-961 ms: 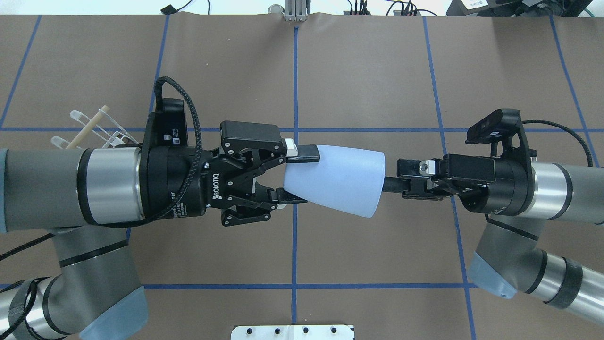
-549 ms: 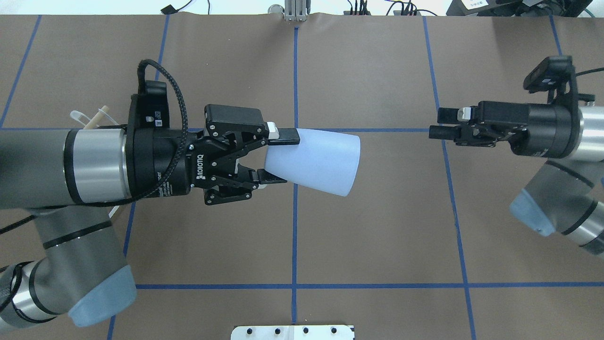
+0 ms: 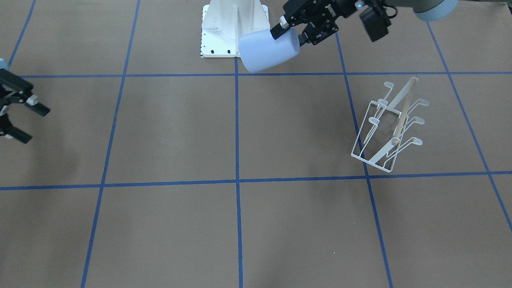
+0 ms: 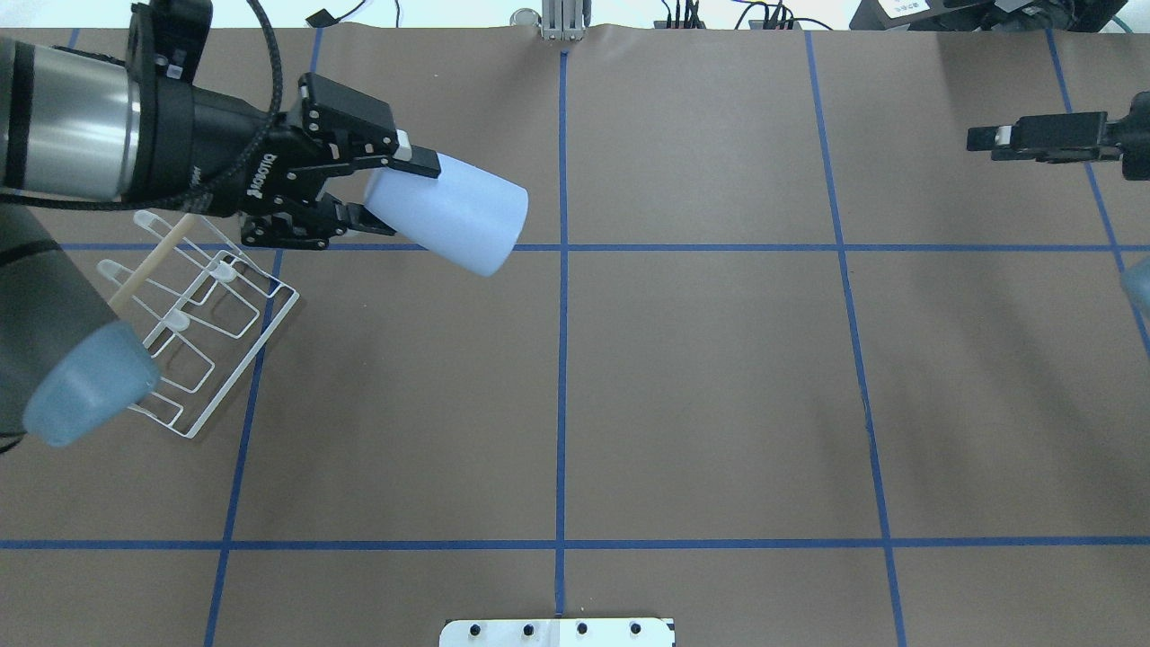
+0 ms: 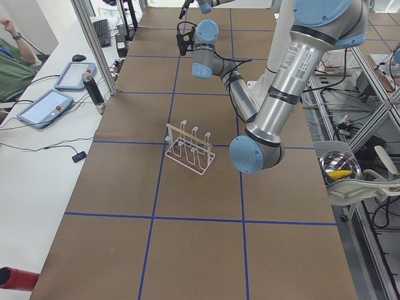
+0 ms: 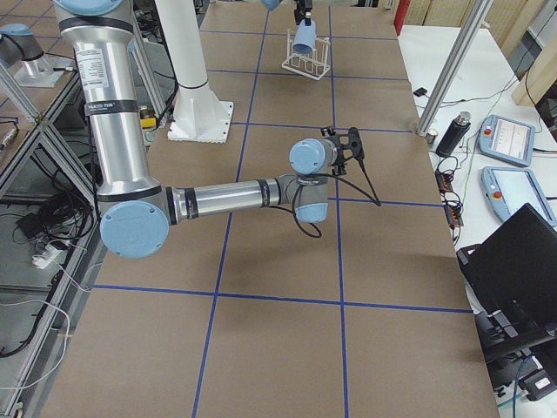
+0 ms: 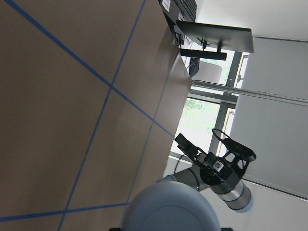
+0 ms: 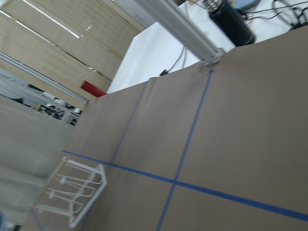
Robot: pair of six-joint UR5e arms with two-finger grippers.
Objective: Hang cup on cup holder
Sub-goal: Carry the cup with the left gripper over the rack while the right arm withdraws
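Note:
The pale blue cup (image 4: 454, 220) lies nearly sideways in the air, rim pointing right. My left gripper (image 4: 395, 193) is shut on its narrow base end. In the front-facing view the cup (image 3: 266, 51) hangs by the left gripper (image 3: 289, 36) near the pedestal. Its base fills the bottom of the left wrist view (image 7: 168, 209). The white wire cup holder (image 4: 211, 332) with its wooden rod stands on the table below and to the left of the cup, partly hidden by my left arm; it shows whole in the front-facing view (image 3: 390, 128). My right gripper (image 3: 32, 125) is open and empty, far off at the right (image 4: 979, 139).
The white bolted pedestal (image 3: 224, 28) stands at the robot's side of the table. Blue tape lines grid the brown table cover (image 4: 701, 386). Tablets and a black bottle (image 5: 94, 90) lie beyond the far table edge.
My left gripper has carried the cup left and toward the far edge, still short of the cup holder. My right gripper has drawn back from the cup's rim to the far right.

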